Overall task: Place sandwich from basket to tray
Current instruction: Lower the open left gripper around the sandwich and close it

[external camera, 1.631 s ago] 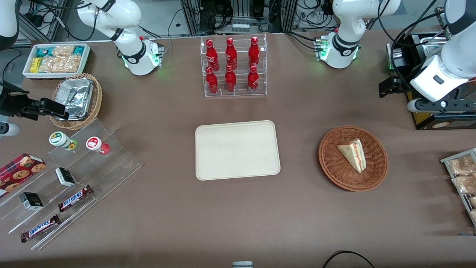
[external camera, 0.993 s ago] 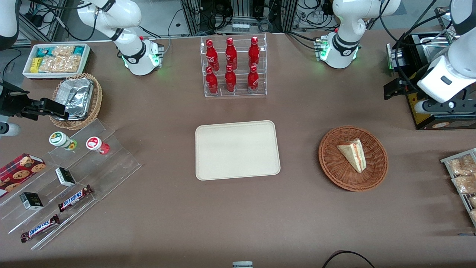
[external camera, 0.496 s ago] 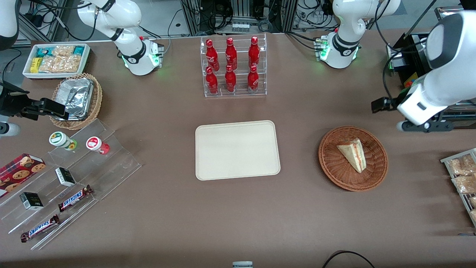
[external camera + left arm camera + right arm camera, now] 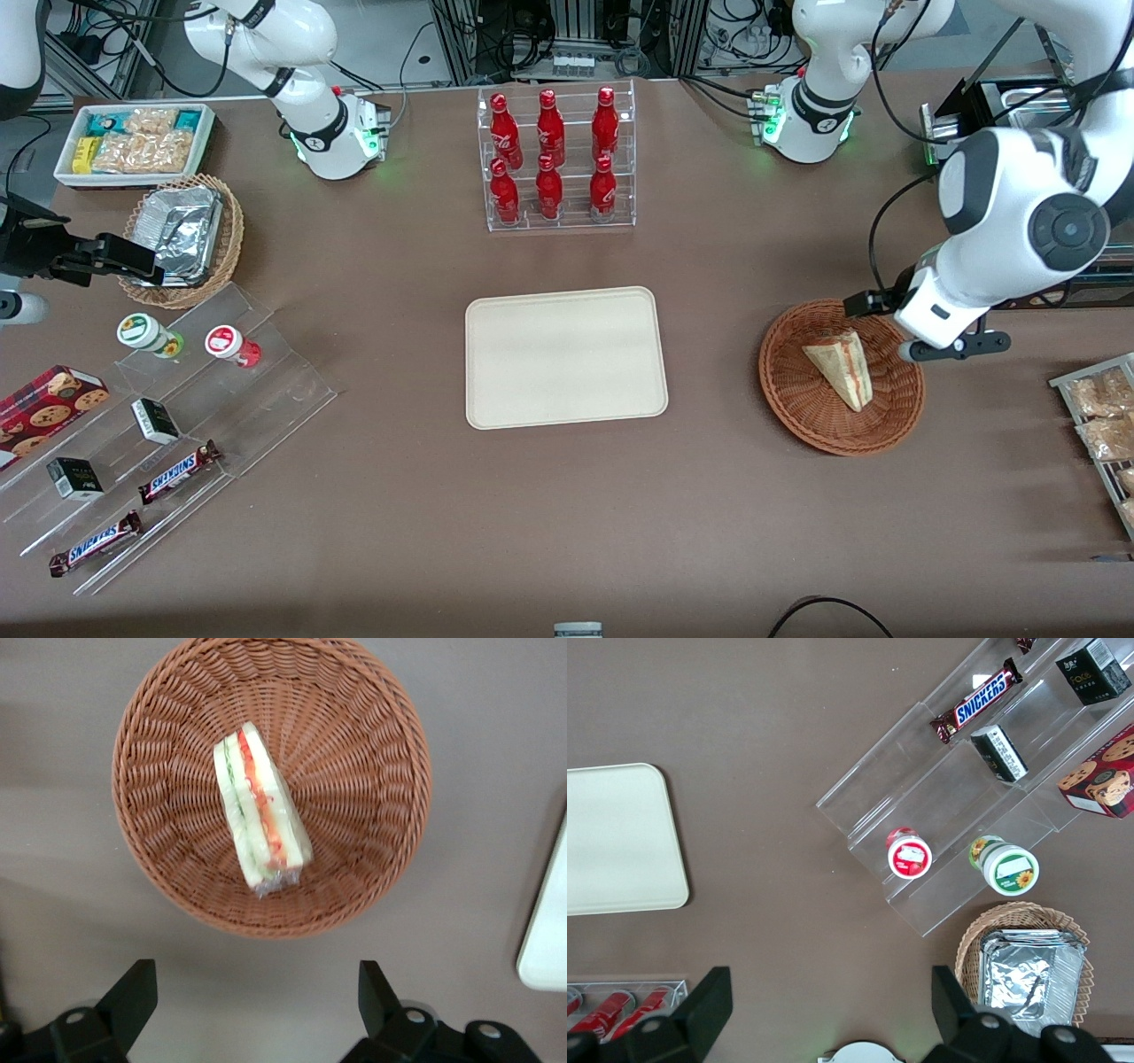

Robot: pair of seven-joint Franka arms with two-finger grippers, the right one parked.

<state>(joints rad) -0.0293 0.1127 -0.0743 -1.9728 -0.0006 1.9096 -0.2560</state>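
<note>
Even overhead light, soft shadows

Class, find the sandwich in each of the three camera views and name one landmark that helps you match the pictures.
Front view: the sandwich lies in the basket, toward the working arm's end of the table; the gripper hovers over the basket's rim.
Left wrist view: the sandwich lies in the middle of the basket, with the open fingers above the table beside the basket.
Right wrist view: not in it.
Shared landmark: the tray.
</note>
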